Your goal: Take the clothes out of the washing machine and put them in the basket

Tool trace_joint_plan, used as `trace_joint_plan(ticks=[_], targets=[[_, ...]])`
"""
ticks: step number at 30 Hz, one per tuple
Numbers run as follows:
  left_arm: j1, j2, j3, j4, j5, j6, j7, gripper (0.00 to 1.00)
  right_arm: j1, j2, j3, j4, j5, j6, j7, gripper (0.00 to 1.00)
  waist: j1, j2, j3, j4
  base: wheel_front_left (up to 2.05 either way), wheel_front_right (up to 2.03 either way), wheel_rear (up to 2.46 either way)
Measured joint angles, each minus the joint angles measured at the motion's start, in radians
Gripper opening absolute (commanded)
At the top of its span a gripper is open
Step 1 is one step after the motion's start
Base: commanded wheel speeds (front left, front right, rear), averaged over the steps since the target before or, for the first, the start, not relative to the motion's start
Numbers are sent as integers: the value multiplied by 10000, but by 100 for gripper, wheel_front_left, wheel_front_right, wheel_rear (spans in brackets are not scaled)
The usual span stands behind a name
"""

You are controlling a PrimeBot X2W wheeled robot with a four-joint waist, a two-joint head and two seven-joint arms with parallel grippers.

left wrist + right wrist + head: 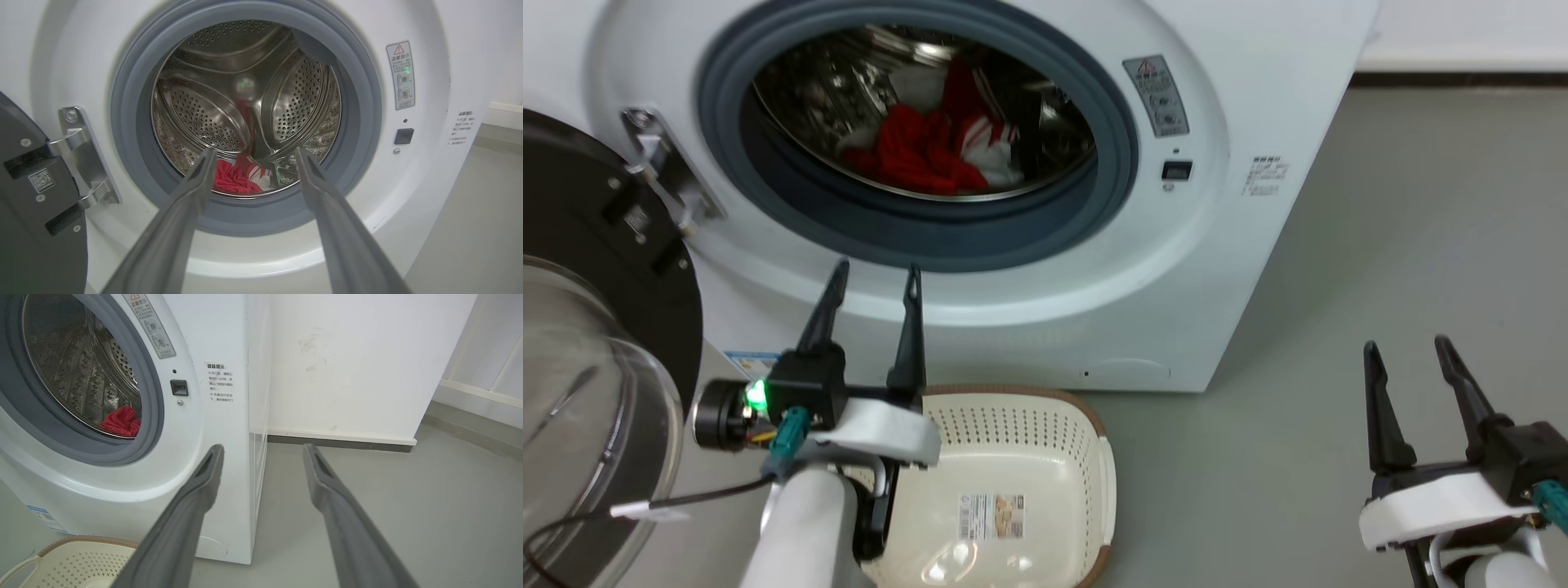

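The red clothes (931,151) with white stripes lie in a heap at the bottom of the steel drum of the white washing machine (1233,245), whose door (588,343) hangs open at the left. The clothes (237,179) show between the fingers in the left wrist view, and the clothes (120,421) peek over the grey seal in the right wrist view. My left gripper (876,278) is open, just outside and below the porthole, above the basket (1086,425), which holds nothing. My right gripper (1409,347) is open over the floor, right of the machine.
The cream basket (81,549) stands on the grey floor (1380,269) right against the machine's front. A white wall (347,363) with a dark skirting runs behind the machine. The door's hinge bracket (81,155) juts out left of the porthole.
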Motion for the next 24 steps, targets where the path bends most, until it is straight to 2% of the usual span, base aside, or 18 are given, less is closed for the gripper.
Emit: trace_joint_plan(ticks=[13,20,24], targets=[[-2809,117,345,654,188,380,0,100,-1309,0,506,-1168,180,2,-56,100,2,0,2768,-333,0,0,0],[-4639,533,564,1676,318,472,0,100,-1768,-2,727,-1131,456,0,-184,100,3,0,4136,-730,0,0,0],[-5862,1066,736,2704,343,433,0,100,-1973,-2,970,-913,662,0,-282,100,2,0,4654,-1091,0,0,0]])
